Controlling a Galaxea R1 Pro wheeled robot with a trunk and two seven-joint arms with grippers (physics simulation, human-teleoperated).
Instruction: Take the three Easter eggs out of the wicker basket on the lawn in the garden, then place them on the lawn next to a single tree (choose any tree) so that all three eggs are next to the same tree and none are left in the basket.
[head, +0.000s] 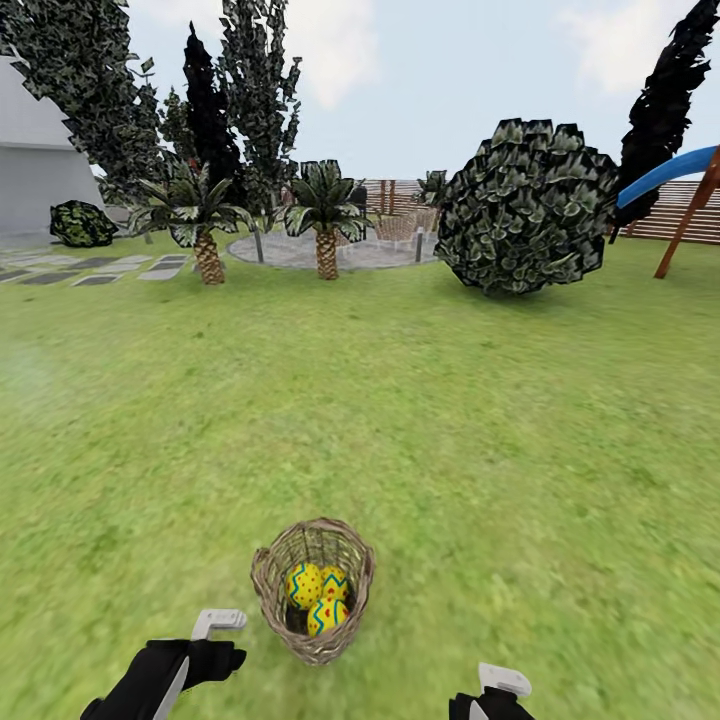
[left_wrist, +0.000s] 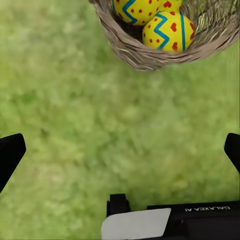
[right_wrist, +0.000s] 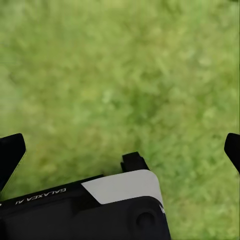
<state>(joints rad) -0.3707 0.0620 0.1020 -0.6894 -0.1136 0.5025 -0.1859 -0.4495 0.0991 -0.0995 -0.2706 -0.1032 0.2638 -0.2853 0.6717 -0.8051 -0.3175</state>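
Observation:
The wicker basket (head: 313, 590) stands upright on the lawn (head: 450, 420) just ahead of me, with three yellow Easter eggs (head: 318, 595) lying inside it. My left gripper (head: 215, 628) hangs open over the grass just left of the basket. In the left wrist view the left gripper (left_wrist: 120, 150) has its fingers spread wide over bare grass, and the basket rim (left_wrist: 140, 56) and three eggs (left_wrist: 167, 30) show beyond them. My right gripper (head: 502, 684) is low at the right of the basket, also open (right_wrist: 120, 150) above grass. A tall leafy tree (head: 258, 100) stands far back left.
Two short palms (head: 205, 220) (head: 326, 215) and a big round bush (head: 527, 205) line the far end of the grass. Black conifers (head: 210, 100) (head: 665, 95), a blue slide (head: 665, 172), stone paving (head: 90, 268) and a wooden fence (head: 690, 210) lie behind.

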